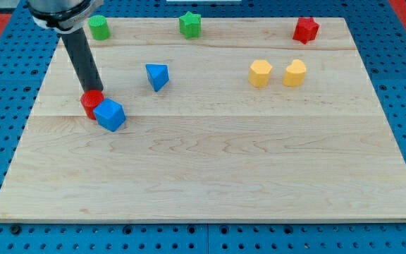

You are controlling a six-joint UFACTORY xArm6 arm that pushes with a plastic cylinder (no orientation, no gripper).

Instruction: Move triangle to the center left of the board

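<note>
A blue triangle block (158,75) lies on the wooden board (210,169) in its upper left part. My rod comes down from the view's top left and my tip (94,90) stands at the left side of the board, just above a red cylinder (90,103). A blue cube (110,114) touches the red cylinder on its right. The blue triangle is about ninety pixels to the right of my tip and apart from it.
A green cylinder (100,27) and a green star block (190,24) sit along the top edge. A red star block (305,29) is at the top right. Two yellow blocks (260,73) (294,73) lie side by side right of centre.
</note>
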